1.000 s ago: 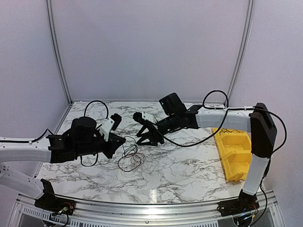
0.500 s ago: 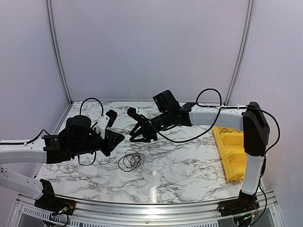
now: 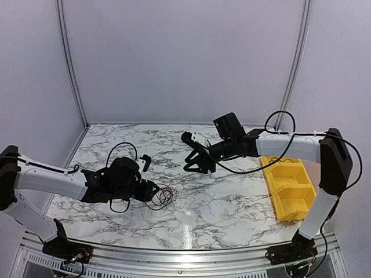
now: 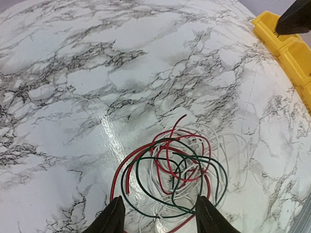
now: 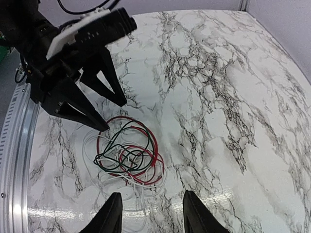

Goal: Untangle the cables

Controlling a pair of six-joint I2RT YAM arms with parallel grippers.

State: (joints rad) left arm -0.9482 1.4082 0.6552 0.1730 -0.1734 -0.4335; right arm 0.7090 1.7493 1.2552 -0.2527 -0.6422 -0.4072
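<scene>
- On the table (image 3: 232, 200), front-left of centre, the cables (image 3: 165, 197) lie in one flat knot of red, dark green and white loops.
- The left gripper (image 3: 152, 189) sits at the knot's left edge. Its jaws are spread wide and hold nothing, with the fingers straddling the nearest loops.
- The right gripper (image 3: 197, 163) hangs above the table, behind and to the right of the knot and well apart from it. It is also open and empty.
- The knot is roughly round, with no real long axis; one red end pokes out on the side away from the left gripper.
- To my eye the left arm is far nearer, so the first pinch looks to be its job.
</scene>
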